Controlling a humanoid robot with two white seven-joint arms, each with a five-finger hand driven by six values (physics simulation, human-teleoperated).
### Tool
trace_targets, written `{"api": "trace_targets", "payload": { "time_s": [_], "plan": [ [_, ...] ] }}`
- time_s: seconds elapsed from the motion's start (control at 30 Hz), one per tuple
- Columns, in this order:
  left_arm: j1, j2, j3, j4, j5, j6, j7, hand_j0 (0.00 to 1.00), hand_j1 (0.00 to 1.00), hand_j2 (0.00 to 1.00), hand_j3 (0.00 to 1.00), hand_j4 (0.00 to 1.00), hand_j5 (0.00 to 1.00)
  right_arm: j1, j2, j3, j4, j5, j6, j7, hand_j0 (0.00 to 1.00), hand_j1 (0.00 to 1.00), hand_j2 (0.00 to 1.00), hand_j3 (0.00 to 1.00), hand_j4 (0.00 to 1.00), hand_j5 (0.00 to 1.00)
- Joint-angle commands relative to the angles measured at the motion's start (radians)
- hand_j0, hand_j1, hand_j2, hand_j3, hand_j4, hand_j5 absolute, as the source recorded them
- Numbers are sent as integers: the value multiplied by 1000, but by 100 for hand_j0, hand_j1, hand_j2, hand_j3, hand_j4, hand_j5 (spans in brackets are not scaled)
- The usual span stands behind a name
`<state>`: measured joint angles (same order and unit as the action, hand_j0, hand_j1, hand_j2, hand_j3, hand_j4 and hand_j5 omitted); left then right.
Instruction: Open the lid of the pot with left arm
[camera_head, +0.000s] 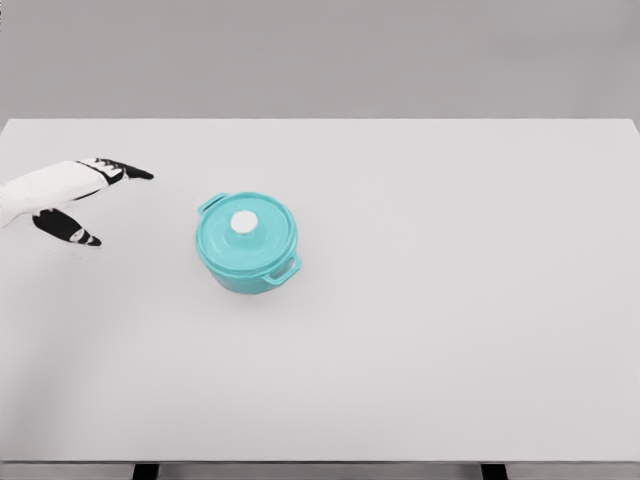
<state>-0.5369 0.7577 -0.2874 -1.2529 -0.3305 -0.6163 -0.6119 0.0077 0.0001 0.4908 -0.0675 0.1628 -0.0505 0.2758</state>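
On the table: a turquoise pot (247, 243) is seen left of the middle of the white table (450, 300).
Lid: the lid (247, 226) is seated on the pot, with a white knob (244, 222) in its centre.
Handles: one side handle is turned to the far left, the other to the near right.
Left hand: the left hand (75, 198) is held at the left edge, well apart from the pot; its fingers are spread and nothing is gripped.
Way between: only bare table surface is seen between hand and pot.
Background: a grey wall (320, 55) is seen beyond the far edge.
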Motion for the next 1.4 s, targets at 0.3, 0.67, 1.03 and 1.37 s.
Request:
{"api": "trace_targets", "payload": {
  "time_s": [0.3, 0.67, 1.03, 1.37],
  "plan": [
    [-388, 2, -453, -125, 19, 5, 1, 100, 100, 100, 100, 100, 100, 0, 0, 0, 0, 0, 0, 0, 100, 100, 100, 100, 100, 100],
    [-452, -52, -688, -230, 146, 5, 1, 100, 100, 100, 100, 100, 100, 0, 0, 0, 0, 0, 0, 0, 100, 100, 100, 100, 100, 100],
    [-454, -32, -720, -221, 130, 5, 1, 93, 93, 93, 93, 93, 93, 0, 0, 0, 0, 0, 0, 0, 100, 100, 100, 100, 100, 100],
    [-448, -12, -722, -197, 73, 5, 1, 88, 88, 88, 88, 88, 88, 0, 0, 0, 0, 0, 0, 0, 100, 100, 100, 100, 100, 100]
  ]
}}
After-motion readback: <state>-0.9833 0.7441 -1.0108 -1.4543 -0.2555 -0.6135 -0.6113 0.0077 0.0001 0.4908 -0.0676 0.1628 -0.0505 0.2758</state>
